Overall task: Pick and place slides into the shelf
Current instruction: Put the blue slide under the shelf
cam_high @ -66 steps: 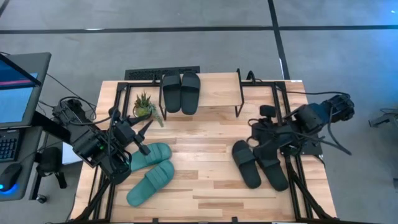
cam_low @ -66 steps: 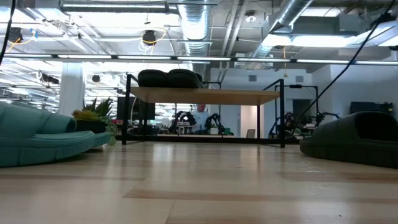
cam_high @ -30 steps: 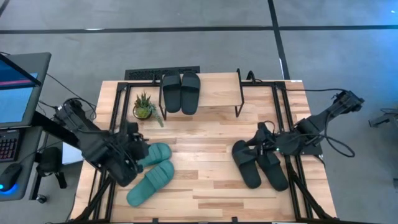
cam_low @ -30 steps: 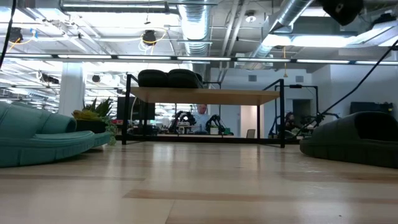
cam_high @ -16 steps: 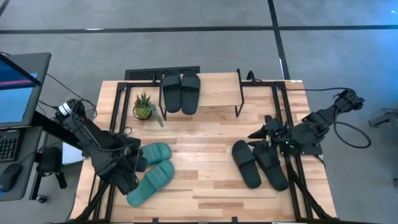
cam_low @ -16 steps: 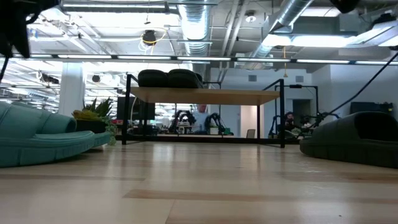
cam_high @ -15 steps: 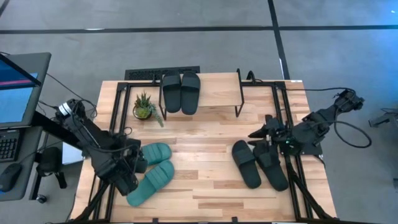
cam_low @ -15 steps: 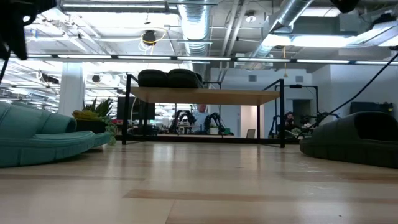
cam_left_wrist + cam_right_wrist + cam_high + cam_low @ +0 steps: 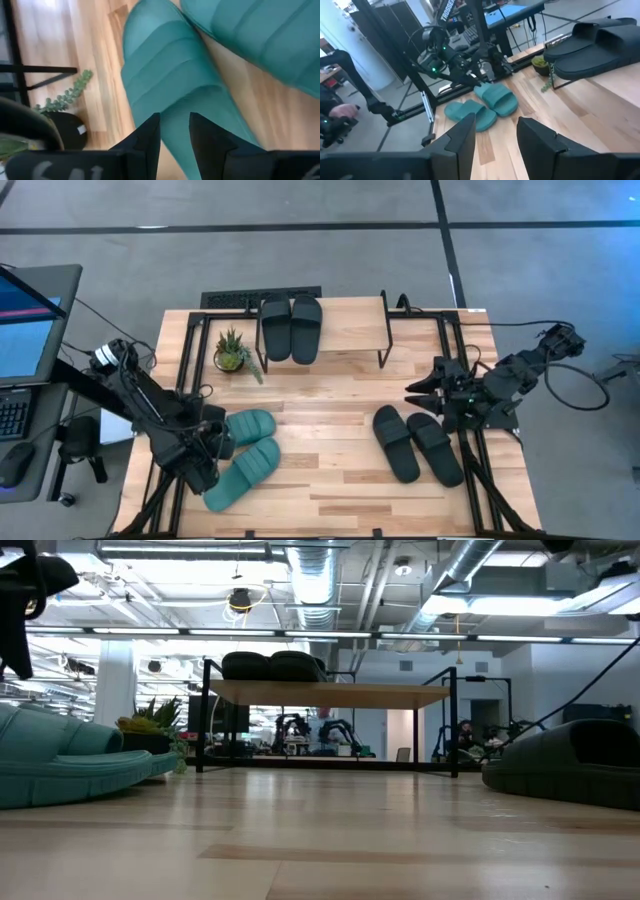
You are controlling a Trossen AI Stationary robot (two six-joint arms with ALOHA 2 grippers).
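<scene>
Shelf (image 9: 340,330) carries two black slides (image 9: 291,327) at its left end. My left claw (image 9: 174,131), slightly parted and empty, hovers over a teal slide (image 9: 175,75); my right claw (image 9: 495,132) waits open.

Open-plan robotics lab or workshop. Bare ceiling ducts (image 9: 318,580) and pipes, strip lights (image 9: 300,635), grey concrete floor (image 9: 300,240). Wooden bench (image 9: 330,470) on a black frame, cables trailing off it. Monitor (image 9: 25,320) and keyboard (image 9: 12,418) alongside. More robot arms (image 9: 335,732) on benches far back, and a seated person (image 9: 335,107) at the edge.
</scene>
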